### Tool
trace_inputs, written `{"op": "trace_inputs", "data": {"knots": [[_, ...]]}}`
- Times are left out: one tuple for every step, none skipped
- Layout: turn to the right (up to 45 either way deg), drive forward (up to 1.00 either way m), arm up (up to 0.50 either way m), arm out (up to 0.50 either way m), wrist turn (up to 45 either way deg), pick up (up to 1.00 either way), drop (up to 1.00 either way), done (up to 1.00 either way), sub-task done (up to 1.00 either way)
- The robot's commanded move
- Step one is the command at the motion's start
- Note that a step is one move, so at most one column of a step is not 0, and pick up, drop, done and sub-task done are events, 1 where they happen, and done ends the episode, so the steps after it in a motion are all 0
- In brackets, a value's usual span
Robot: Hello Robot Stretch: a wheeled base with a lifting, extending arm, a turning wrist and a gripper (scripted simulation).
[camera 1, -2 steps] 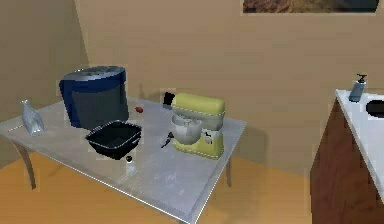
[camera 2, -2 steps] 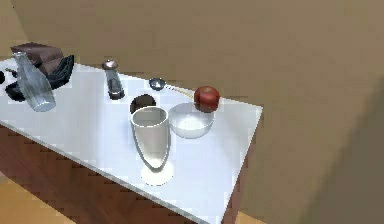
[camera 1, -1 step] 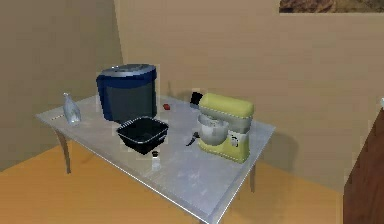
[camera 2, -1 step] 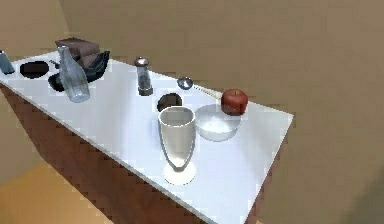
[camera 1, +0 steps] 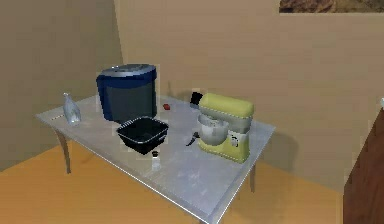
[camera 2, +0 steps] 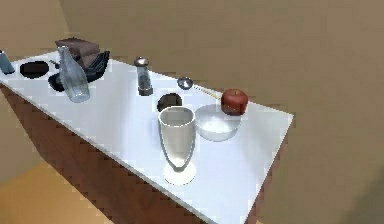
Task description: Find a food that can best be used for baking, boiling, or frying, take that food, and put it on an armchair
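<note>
One thing we cannot tell: the gripper's state. In the forward view, a grey table (camera 1: 200, 175) bears a blue bin (camera 1: 126, 90), a black tray (camera 1: 141, 132), a yellow stand mixer (camera 1: 224, 125) and a glass bottle (camera 1: 71, 108). In the arm side view, a white counter (camera 2: 110, 110) carries a tall cup (camera 2: 177, 140) just beside a white bowl (camera 2: 216, 122), with a red round fruit (camera 2: 234, 100) behind it. A brown roundish lump (camera 2: 169, 101), possibly the food, lies between a shaker (camera 2: 144, 76) and the bowl.

Glossy yellow mixer (camera 1: 224, 128), clear glass bottle (camera 2: 73, 78), matt grey tabletop (camera 1: 195, 180), perhaps stone
</note>
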Motion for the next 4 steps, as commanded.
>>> {"op": "trace_inputs", "data": {"knots": [[0.0, 0.00, 0.38, 0.00, 0.0, 0.00, 0.00, 0.00, 0.00], [0.0, 0.00, 0.00, 0.40, 0.0, 0.00, 0.00, 0.00, 0.00], [0.0, 0.00, 0.00, 0.00, 45.0, 0.00, 0.00, 0.00, 0.00], [0.0, 0.00, 0.00, 0.00, 45.0, 0.00, 0.00, 0.00, 0.00]]}}
